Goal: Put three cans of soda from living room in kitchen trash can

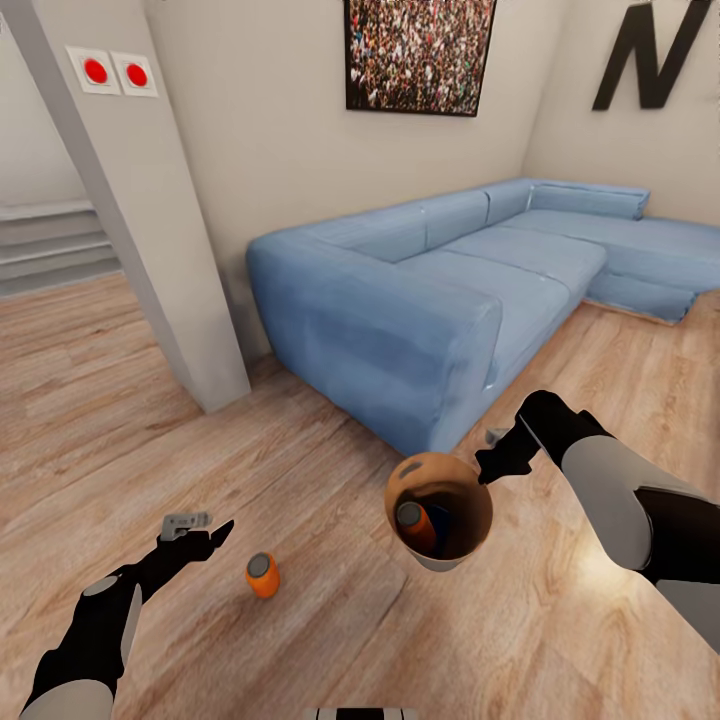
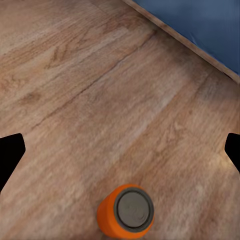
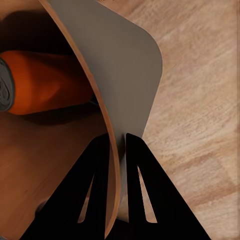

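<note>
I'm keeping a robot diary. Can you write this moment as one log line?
room: living room | right gripper: shut on trash can rim | in can: orange soda can, blue soda can | left gripper: open, near orange can on floor

Trash can (image 1: 445,500) at centre w/ two soda cans (image 1: 415,522) inside, third soda can (image 1: 263,575) upright on floor (image 1: 120,400) at its 9 o'clock, sofa (image 1: 450,290) at 12, pillar (image 1: 150,230) at 10.
</note>
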